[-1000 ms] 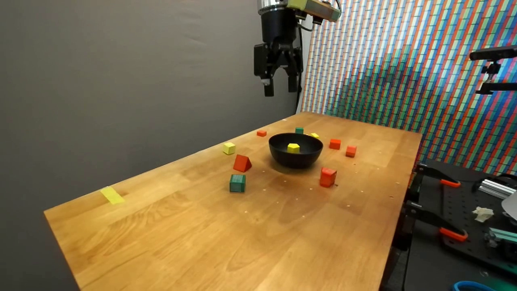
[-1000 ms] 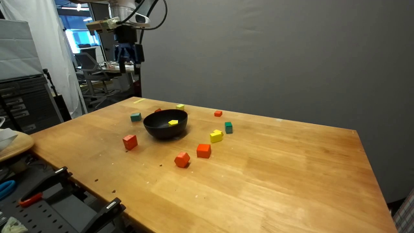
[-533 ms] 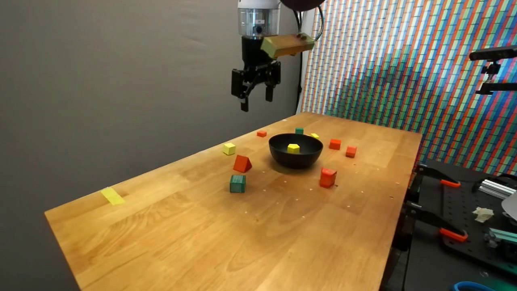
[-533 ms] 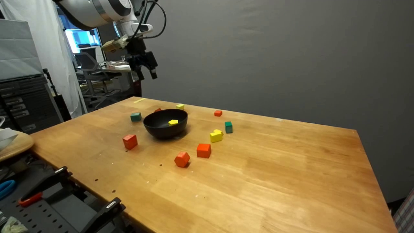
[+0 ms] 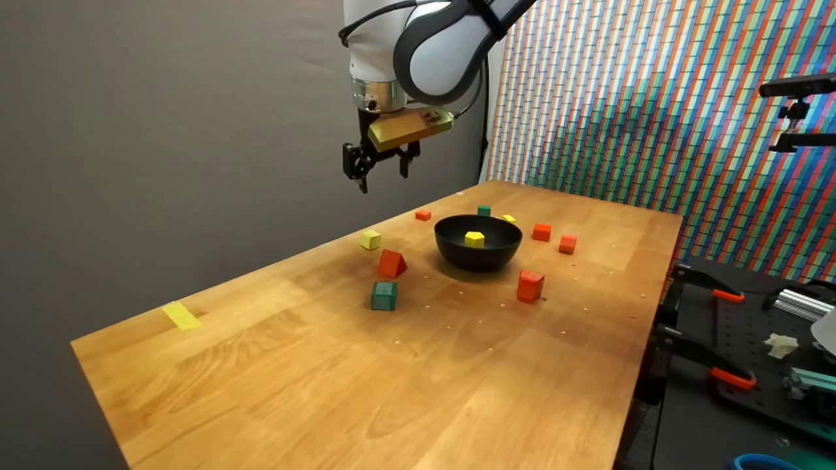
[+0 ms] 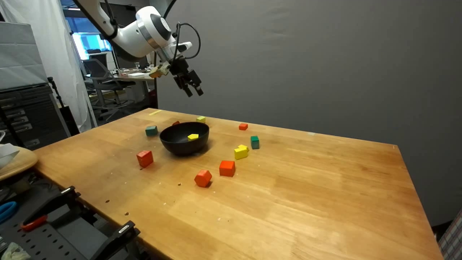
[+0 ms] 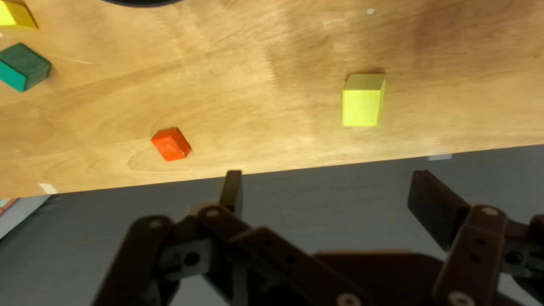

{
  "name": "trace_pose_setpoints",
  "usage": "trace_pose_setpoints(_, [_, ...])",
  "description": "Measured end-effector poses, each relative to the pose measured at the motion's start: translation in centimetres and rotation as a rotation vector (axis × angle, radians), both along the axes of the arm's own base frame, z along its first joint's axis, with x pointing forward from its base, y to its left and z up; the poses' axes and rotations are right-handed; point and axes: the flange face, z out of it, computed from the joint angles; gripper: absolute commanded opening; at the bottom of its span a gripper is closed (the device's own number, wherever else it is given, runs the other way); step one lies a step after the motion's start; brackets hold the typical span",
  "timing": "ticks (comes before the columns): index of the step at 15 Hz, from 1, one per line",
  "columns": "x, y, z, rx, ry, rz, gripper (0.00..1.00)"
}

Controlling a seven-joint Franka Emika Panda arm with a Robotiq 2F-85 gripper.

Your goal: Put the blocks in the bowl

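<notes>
Hanging above the light wooden tabletop (image 5: 326, 391), the black claw (image 6: 195, 94) is released, its jaws spread wide with nothing between them; in an exterior view it leans visibly. The round black bowl (image 5: 478, 259) sits upright, well apart from the claw. Inside it, in both exterior views, lies a bright yellow five-sided block (image 6: 193, 137), so the task looks begun, with most of it left to do.

The other blocks lie scattered around the bowl. Near the edge by the grey backdrop (image 6: 325, 65) are a pale yellow block (image 7: 361, 104) and, well apart from it, a small orange block (image 7: 171, 144). A dark green block (image 6: 255, 142) stands near a bright yellow piece (image 6: 241, 153) that may be one block or two. Elsewhere rest a boxy orange-red block (image 6: 227, 168), a many-sided orange-red block (image 6: 203, 178), a chunky red block (image 5: 530, 286), a red wedge-shaped block (image 5: 392, 264) and a second green block (image 5: 384, 296).

The step in hand appears to be reaching for the next block, most likely the pale yellow block: the wrist view shows it ahead of the jaws and within their sideways span, though the small orange block is also possible. The next move calls for bringing the claw over the chosen block, easing out the lean, descending with the jaws lined up on two opposite faces, and only then closing.
</notes>
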Motion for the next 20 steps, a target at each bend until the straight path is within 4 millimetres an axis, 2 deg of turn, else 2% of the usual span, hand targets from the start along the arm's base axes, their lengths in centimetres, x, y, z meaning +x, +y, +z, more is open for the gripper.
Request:
trace_pose_setpoints(3, [2.6,0.6,-2.5,0.037,0.0,-0.027,1.0])
trace_pose_setpoints(6, [3.6,1.5,-3.0,0.063,-0.003,-0.023,1.0])
trace_pose_setpoints(8, [3.7,1.6,-2.9,0.062,-0.005,-0.023,1.0])
trace_pose_setpoints(13, [3.1,1.9,-4.2,0.093,-0.029,0.18,1.0])
trace_pose_setpoints(17, [3.1,1.5,-4.6,0.095,-0.021,0.194,1.0])
trace_pose_setpoints(20, [3.1,0.8,-6.4,0.092,0.037,0.171,1.0])
